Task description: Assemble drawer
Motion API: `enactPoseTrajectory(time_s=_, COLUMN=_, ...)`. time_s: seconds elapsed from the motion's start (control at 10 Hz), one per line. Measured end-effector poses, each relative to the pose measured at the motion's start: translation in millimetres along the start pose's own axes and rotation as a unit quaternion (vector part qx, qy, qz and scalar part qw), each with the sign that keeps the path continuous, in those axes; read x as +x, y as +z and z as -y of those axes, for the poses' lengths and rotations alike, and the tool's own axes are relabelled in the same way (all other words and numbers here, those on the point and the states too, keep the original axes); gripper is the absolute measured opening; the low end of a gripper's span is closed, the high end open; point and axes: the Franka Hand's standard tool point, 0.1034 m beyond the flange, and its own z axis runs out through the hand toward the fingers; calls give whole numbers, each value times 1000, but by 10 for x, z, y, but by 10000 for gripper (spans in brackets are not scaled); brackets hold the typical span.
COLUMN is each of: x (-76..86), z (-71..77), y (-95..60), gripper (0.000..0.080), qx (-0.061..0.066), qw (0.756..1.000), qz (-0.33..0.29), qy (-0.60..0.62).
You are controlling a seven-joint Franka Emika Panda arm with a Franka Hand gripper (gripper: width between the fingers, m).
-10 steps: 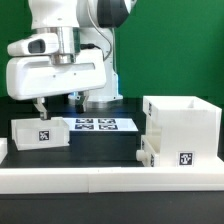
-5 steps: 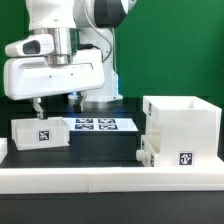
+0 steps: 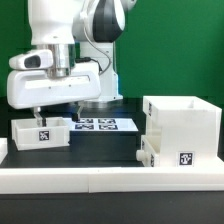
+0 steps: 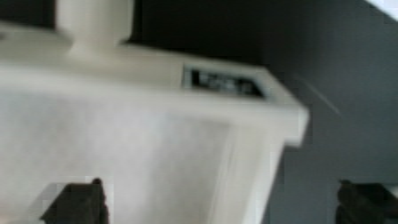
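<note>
Exterior view: the gripper [image 3: 55, 108] is seen spread open directly over one tray [image 3: 40, 131], whose long axis seems to run along the line between the jaws. From the wrist view, one jaw is judged inside the tray's end wall and the other outside it. Two trays are counted, the second tray [image 3: 147, 153] lodged low in the single shell [image 3: 185, 125], well apart from the gripper toward the exterior view's right.
</note>
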Motion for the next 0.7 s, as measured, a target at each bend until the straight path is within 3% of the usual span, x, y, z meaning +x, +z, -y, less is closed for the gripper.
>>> enactPoseTrajectory(time_s=0.3, x=-74, z=34, y=203, gripper=649, qx=-3, qw=1000, qz=-2, qy=3)
enactPoseTrajectory(time_s=0.5, x=-81, z=38, y=244, gripper=649, qx=-5, qw=1000, qz=-4, qy=4)
enactPoseTrajectory(time_s=0.6, x=-90, z=44, y=253, gripper=550, qx=-6, qw=1000, qz=-4, qy=4)
enactPoseTrajectory(time_s=0.7, x=-94, z=49, y=256, gripper=550, qx=-6, qw=1000, qz=-4, qy=4)
